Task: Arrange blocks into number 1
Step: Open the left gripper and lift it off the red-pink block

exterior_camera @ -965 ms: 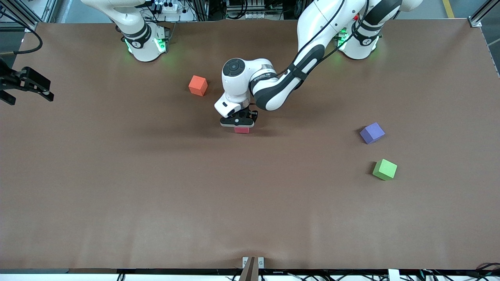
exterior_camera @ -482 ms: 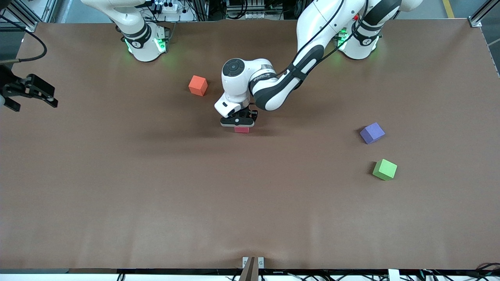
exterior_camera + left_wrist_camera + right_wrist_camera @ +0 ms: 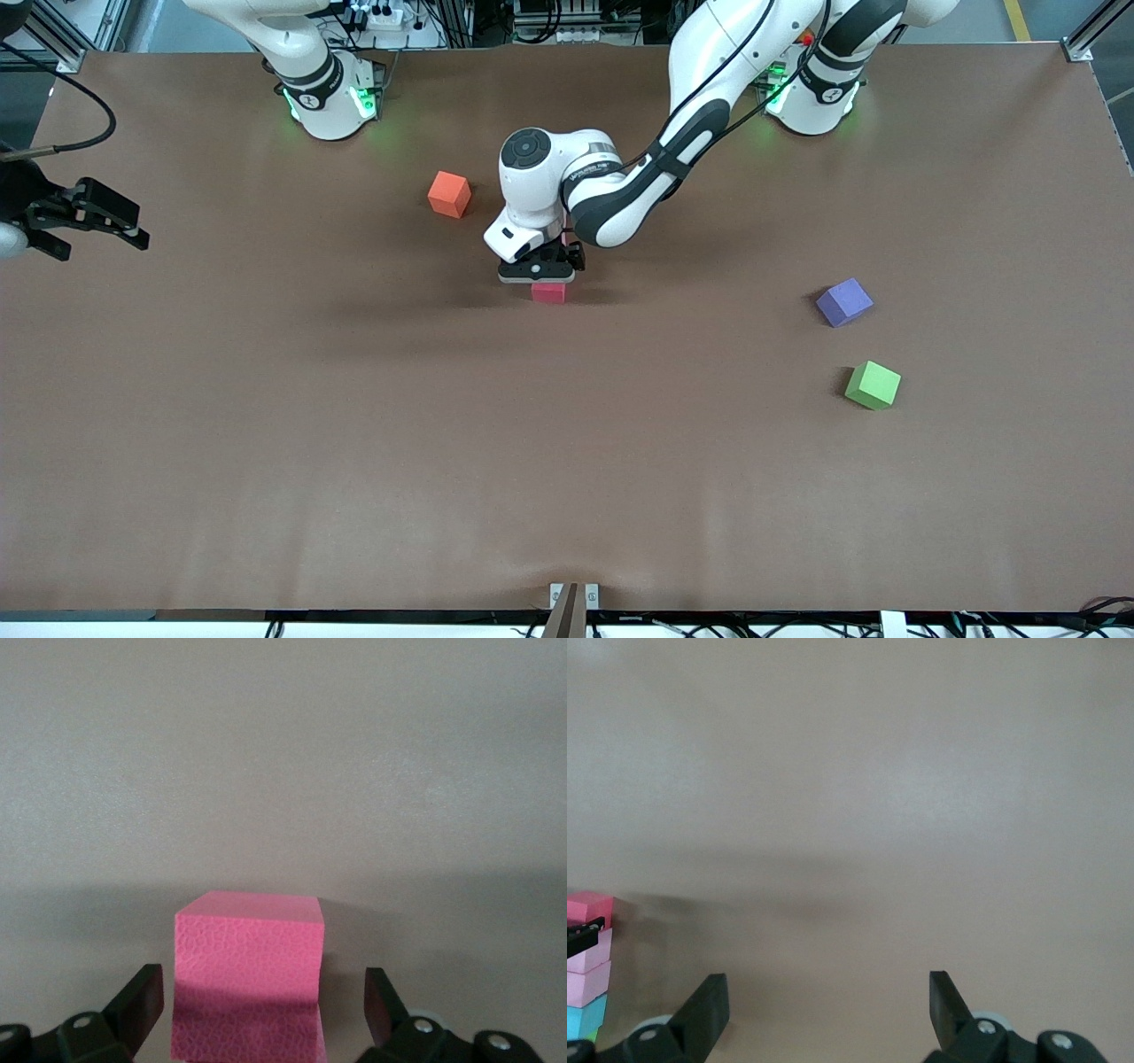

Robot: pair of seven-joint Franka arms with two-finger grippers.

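From the front, the left arm reaches from its base to the middle of the brown worktop [image 3: 354,443], its left pincer [image 3: 537,273] low over a red block [image 3: 548,292] of which only the edge nearer the camera shows under the pincer. An orange block [image 3: 449,194] sits near it, farther from the camera and toward the right arm's end. A purple block [image 3: 843,301] and a green block [image 3: 873,385] lie well apart from these toward the left arm's end, the green one nearer the camera. The right pincer [image 3: 89,220] hangs over the worktop's edge at the right arm's end, fingers spread, the arm waiting. In the left wrist view, the left pincer [image 3: 264,1010] stands open, its fingers [image 3: 142,1001] clear of the pink-looking block [image 3: 248,979] on either side, with worktop showing in the gaps; the block rests on the surface, not gripped. In the right wrist view, the right pincer [image 3: 826,1014] is open and empty over bare worktop; at the picture's edge a row of blocks shows: a red one [image 3: 589,906], two pink ones [image 3: 586,970] and a light blue one [image 3: 585,1019], touching one another in a line.
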